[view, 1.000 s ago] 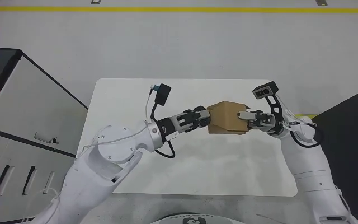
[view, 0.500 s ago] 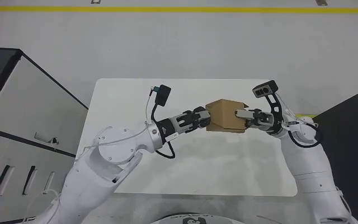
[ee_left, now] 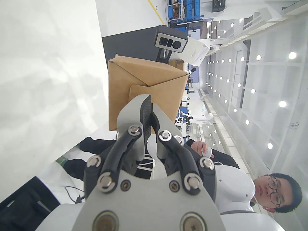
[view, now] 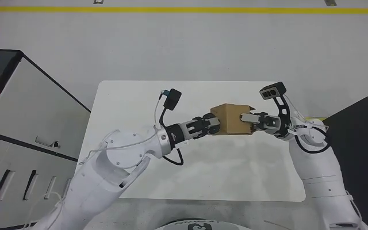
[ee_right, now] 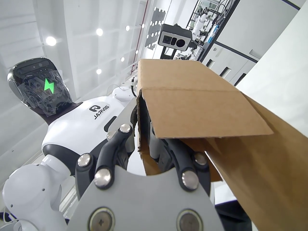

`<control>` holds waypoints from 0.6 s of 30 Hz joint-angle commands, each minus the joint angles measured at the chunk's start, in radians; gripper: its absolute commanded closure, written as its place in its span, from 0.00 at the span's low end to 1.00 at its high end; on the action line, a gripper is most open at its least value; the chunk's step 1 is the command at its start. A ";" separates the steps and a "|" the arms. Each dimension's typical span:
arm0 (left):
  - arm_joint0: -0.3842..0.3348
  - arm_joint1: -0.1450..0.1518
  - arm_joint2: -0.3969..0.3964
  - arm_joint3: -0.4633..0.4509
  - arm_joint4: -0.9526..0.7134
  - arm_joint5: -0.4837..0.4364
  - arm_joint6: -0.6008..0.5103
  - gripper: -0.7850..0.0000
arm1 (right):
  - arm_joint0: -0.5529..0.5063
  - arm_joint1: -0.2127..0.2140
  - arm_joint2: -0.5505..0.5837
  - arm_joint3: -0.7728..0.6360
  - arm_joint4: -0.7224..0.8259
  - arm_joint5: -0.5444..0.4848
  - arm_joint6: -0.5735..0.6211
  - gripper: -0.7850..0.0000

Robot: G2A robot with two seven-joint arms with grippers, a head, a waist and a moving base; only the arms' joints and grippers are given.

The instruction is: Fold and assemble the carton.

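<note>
from above, the carton (view: 232, 118) sits over the white tabletop (view: 132, 98), pinned between the left tool (view: 215, 123) at one end and the right tool (view: 247, 119) at the other. it's plain brown corrugated card, boxy and matte.

from the left wrist, the left tool (ee_left: 149, 100) is clenched on a round-cornered flap of the carton (ee_left: 144, 75). diagonal creases meet just beyond its tips.

from the right wrist, the right tool (ee_right: 144, 131) is clamped across a thin raw-edged wall of the carton (ee_right: 192, 106), with a loose flap just past it. i'd say both pinches should hold firm and move together, so the card bends on its creases.
</note>
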 commanded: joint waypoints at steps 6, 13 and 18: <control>-0.006 -0.003 0.010 0.006 -0.002 0.000 -0.005 1.00 | 0.001 0.001 -0.006 -0.008 -0.003 0.005 0.013 1.00; -0.009 -0.006 0.019 0.011 -0.011 -0.002 -0.014 1.00 | -0.003 0.002 -0.009 -0.019 -0.003 0.014 0.021 1.00; -0.011 -0.009 0.026 0.016 -0.020 -0.007 -0.017 1.00 | -0.005 0.003 -0.012 -0.026 -0.009 0.021 0.028 1.00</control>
